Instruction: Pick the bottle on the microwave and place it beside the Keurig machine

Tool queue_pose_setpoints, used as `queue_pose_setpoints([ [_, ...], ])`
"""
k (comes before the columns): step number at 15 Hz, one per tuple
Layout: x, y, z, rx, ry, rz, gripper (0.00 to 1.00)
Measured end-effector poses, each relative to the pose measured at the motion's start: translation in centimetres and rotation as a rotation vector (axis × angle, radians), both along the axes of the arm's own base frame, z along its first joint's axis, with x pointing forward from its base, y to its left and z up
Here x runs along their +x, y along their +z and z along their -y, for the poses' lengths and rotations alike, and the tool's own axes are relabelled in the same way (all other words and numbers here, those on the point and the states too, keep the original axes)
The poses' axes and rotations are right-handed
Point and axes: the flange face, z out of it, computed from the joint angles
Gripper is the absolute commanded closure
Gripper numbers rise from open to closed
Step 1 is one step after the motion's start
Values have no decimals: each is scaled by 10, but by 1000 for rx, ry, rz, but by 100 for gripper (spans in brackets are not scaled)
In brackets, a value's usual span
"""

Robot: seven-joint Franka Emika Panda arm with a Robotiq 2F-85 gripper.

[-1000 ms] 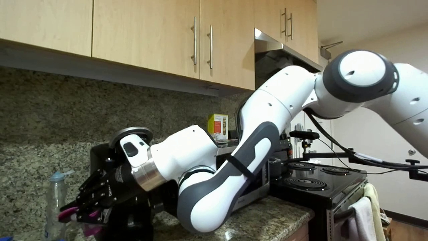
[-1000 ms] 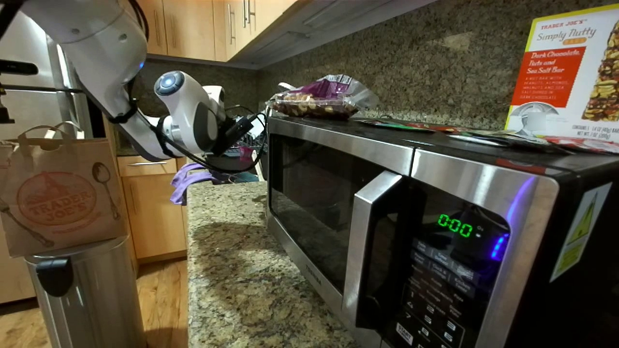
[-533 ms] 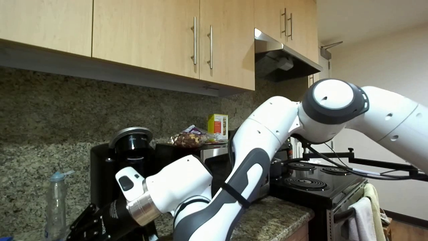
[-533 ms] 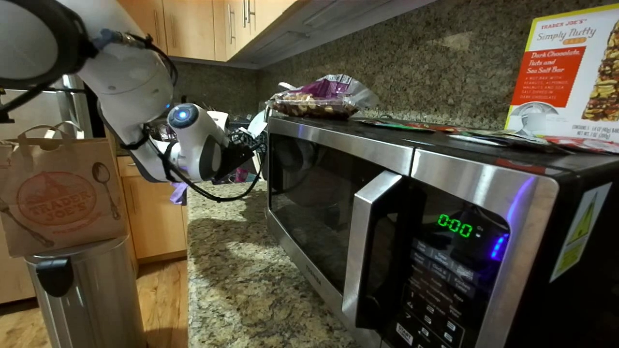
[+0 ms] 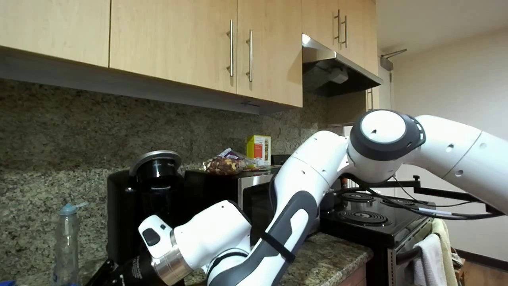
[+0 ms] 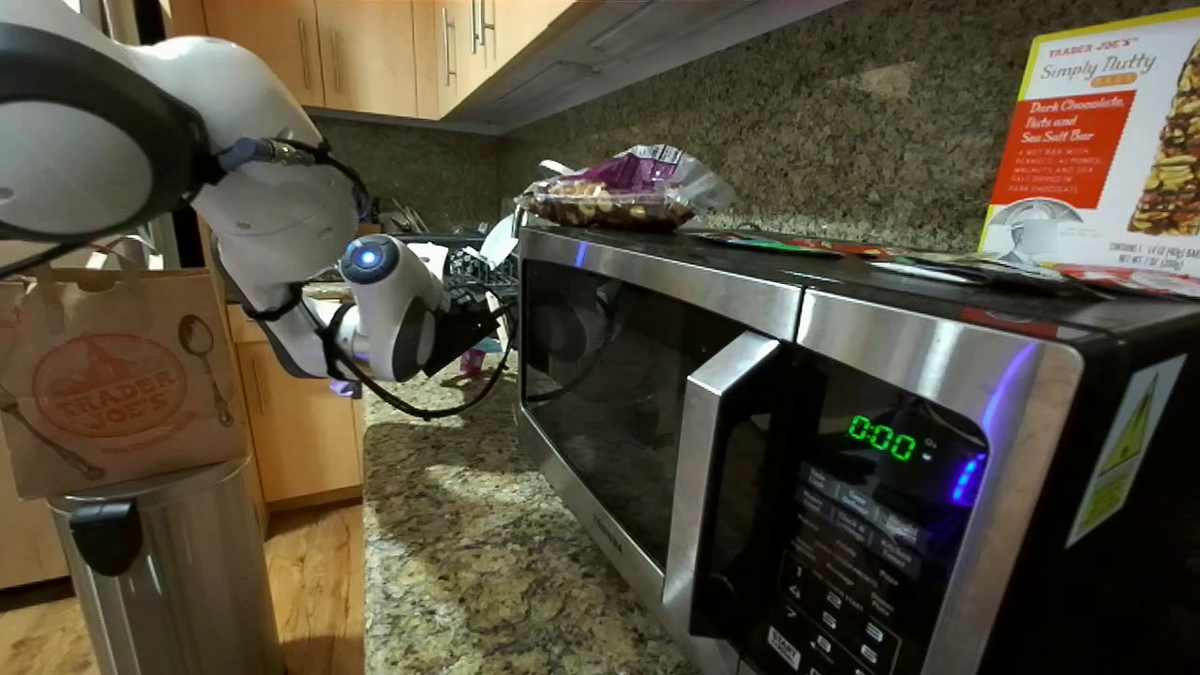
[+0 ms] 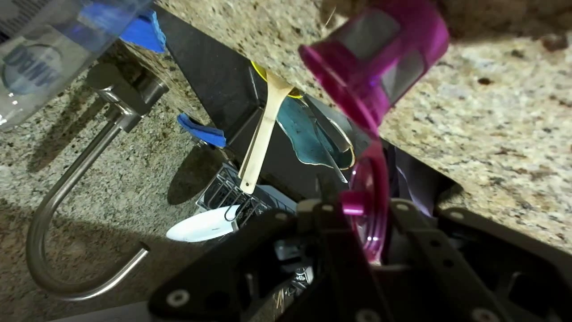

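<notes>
- Magenta bottle (image 7: 371, 85), cup-like, mesh-sided, uncapped; gripper (image 7: 364, 205) clenched on its attached lid (image 7: 379, 192); low over the counter (image 7: 491, 116), contact unclear;
- Arm (image 5: 309, 171) lower than a second ago; set-down beside the Keurig machine (image 5: 154, 198) looks imminent;
- Sink (image 7: 210, 76) holds teal dish (image 7: 308, 129); nut bag (image 6: 623, 192) on microwave (image 6: 647, 394); inside of bottle hidden

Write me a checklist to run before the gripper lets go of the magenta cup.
1. Grip: ok; the gripper holds the magenta cup by its lid.
2. Lid closed: not ok; it is swung open.
3. Cup over the counter: ok, by the wrist view.
4. Cup touching down: cannot tell.
5. Gap to the clear bottle: ok, apart.
6. Cup beside the coffee machine: cannot tell; no picture shows both.
</notes>
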Motion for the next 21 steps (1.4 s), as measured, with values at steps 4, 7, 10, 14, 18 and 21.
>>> queue_pose_setpoints([
  [4, 4, -1, 5, 3, 1, 13, 89],
  [7, 6, -4, 10, 4, -7, 8, 89],
  [10, 5, -12, 12, 7, -10, -5, 89],
  [14, 3, -23, 10, 15, -7, -22, 90],
  [18, 5, -22, 14, 52, -9, -19, 89],
  [21, 15, -11, 30, 103, -23, 9, 89],
])
